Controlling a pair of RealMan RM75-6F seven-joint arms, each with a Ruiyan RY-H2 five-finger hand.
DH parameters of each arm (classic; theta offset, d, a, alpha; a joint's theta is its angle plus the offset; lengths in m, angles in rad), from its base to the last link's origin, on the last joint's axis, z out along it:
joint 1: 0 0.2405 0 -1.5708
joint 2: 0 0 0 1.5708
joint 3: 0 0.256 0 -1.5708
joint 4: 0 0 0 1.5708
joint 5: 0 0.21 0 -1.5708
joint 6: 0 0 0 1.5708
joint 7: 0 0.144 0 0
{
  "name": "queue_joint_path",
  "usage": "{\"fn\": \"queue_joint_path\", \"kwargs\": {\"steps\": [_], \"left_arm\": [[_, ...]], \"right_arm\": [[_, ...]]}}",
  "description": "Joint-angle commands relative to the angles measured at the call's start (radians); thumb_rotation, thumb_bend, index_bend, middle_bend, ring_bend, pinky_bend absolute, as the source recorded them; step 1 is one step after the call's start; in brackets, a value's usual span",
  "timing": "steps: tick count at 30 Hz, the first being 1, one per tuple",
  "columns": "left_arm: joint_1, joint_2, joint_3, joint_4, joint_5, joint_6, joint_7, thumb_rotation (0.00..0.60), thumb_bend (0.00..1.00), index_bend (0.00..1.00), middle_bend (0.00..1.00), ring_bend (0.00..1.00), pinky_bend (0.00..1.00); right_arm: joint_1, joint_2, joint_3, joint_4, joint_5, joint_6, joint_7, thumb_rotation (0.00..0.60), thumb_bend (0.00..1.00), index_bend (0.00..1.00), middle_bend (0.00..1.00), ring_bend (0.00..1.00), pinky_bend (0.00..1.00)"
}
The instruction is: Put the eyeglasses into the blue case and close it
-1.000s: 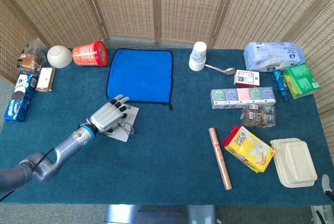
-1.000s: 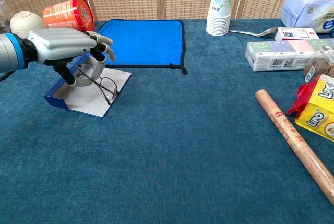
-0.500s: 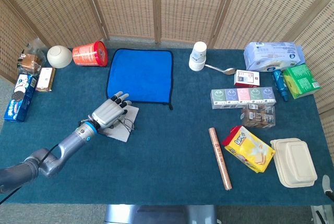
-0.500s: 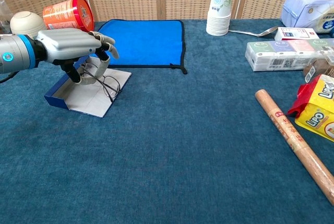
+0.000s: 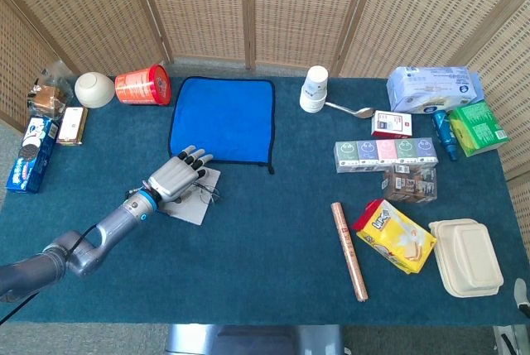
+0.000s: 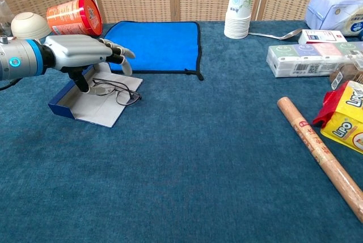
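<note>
The blue case lies open on the table's left side, its white inside facing up. The thin dark-framed eyeglasses lie flat on the case's far right part, one lens reaching past its edge. My left hand hovers over the case's back with fingers stretched out and apart toward the blue cloth, thumb pointing down beside the glasses; it holds nothing. Of my right hand, only a grey sliver shows at the head view's bottom right edge.
A blue cloth lies just behind the case. A red can and white bowl stand at the back left, snack packs along the left edge. Paper cups, boxes, a brown roll and a yellow bag fill the right side.
My left hand has straightened its fingers and let go of the eyeglasses, which have dropped from a tilted, lifted pose to lying flat on the open case.
</note>
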Motion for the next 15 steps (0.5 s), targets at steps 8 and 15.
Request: {"fn": "queue_joint_path", "kwargs": {"steps": [8, 15], "left_arm": [[0.019, 0.092, -0.013, -0.157, 0.003, 0.034, -0.098, 0.600, 0.36, 0.11, 0.11, 0.05, 0.00], [-0.004, 0.133, -0.013, -0.235, 0.000, -0.024, -0.153, 0.498, 0.36, 0.16, 0.17, 0.11, 0.00]], "right_arm": [[0.005, -0.004, -0.001, 0.003, -0.001, -0.007, 0.006, 0.600, 0.37, 0.00, 0.03, 0.00, 0.05], [0.007, -0.009, 0.000, 0.012, 0.002, -0.012, 0.014, 0.600, 0.37, 0.00, 0.03, 0.00, 0.05]]}}
